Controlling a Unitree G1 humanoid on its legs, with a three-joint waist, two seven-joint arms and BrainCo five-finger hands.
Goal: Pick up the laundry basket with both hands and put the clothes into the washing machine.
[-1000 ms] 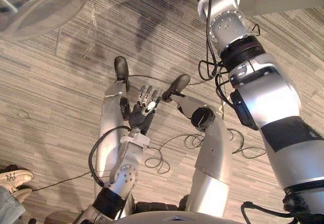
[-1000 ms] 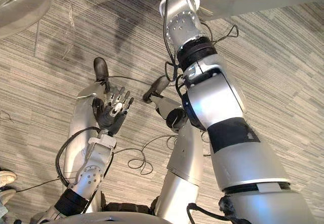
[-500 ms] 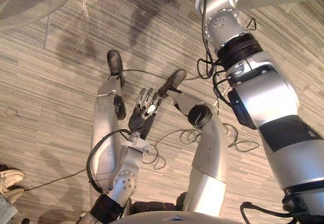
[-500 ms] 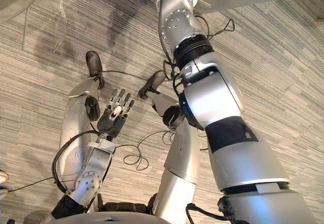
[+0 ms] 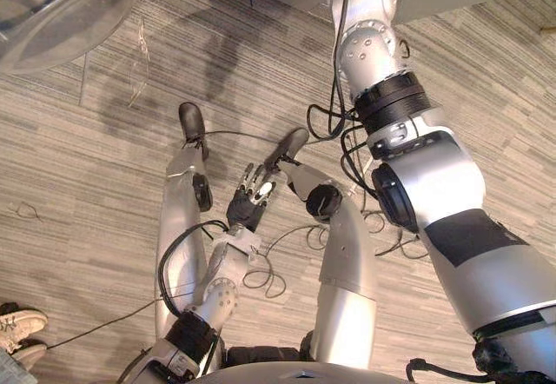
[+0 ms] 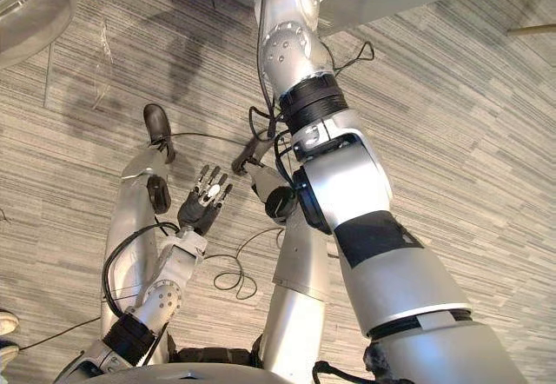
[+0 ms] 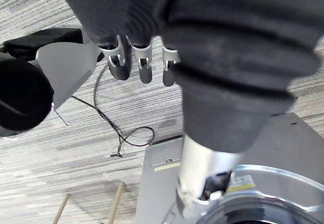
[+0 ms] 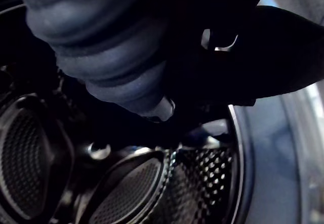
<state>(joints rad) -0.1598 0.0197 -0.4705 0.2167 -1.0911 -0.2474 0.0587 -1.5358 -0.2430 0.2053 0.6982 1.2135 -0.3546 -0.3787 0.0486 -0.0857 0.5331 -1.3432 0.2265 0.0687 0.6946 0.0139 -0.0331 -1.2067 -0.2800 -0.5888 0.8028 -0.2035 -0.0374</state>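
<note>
Inside the washing machine drum (image 8: 152, 183), your right hand (image 8: 121, 77) lay beside dark clothes (image 8: 273, 57), presumably depositing them; grasp undeterminable. Left hand (image 5: 250, 200): spread, empty, hanging low, apparently unneeded.

We see the carpet floor (image 5: 78, 184) lit brightly and unevenly from above. The clear round door (image 5: 52, 10) at its upper left corner carries pale glare and throws thin bright streaks on the carpet beneath. Inside the washing machine drum (image 8: 126, 193) it is dim: only the perforated metal gleams, and the right hand (image 8: 111, 67) is nearly black.
</note>
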